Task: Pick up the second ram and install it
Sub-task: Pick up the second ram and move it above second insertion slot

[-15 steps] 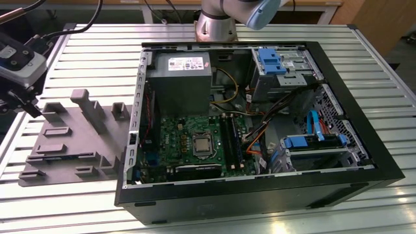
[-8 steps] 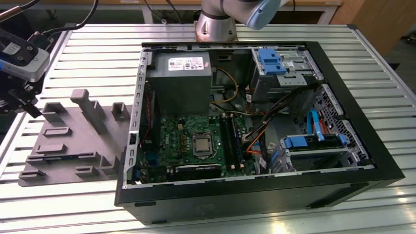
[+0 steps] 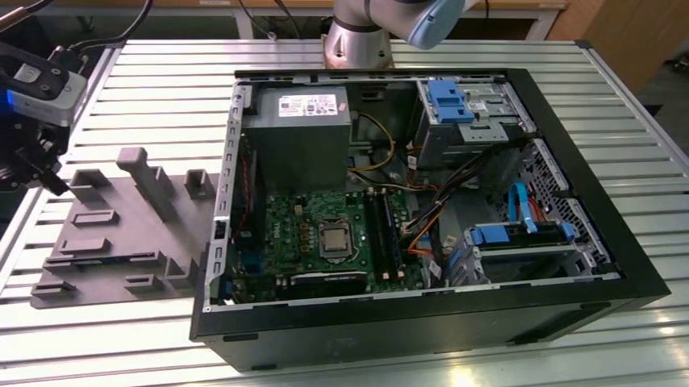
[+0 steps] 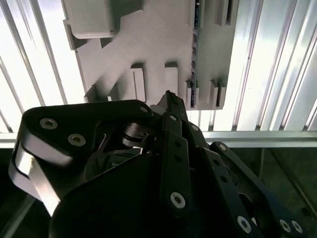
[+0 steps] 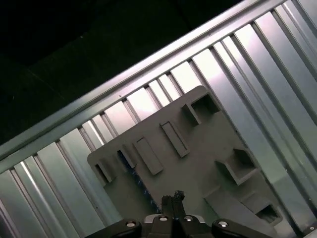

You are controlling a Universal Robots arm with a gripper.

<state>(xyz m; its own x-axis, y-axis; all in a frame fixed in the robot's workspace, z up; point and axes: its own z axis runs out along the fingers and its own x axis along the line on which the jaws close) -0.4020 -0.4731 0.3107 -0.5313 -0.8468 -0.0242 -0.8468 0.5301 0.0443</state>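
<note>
Pincer: the gripper (image 3: 51,181) hangs at the exterior view's left, over the far edge of the holder tray; in both wrist views its fingertips (image 5: 172,198) are drawn together, or all but, with nothing between them
Pincer against the work: in the second wrist view the gripper (image 4: 168,96) points down at the tray's row of narrow slots, apart from everything below it
Second ram: the second ram (image 4: 194,54) stands on its long edge in a slot along one side of the tray, a dark strip with bluish glints; in the first wrist view the second ram (image 5: 132,173) lies just beside the fingertips, untouched
Holder tray: the grey holder tray (image 3: 129,242) lies flat on the table, beside the computer case on the exterior view's left; its raised blocks and ribs show in both wrist views (image 4: 148,39) (image 5: 198,148)
Table: a slatted metal table (image 3: 161,64) carries tray and case
Computer case: the open black computer case (image 3: 603,274) lies on its side, showing the green motherboard (image 3: 290,234) and the long black memory slots (image 3: 382,230) just beside the processor socket (image 3: 334,240)
Arm base: the arm base (image 3: 361,40) stands behind the case
</note>
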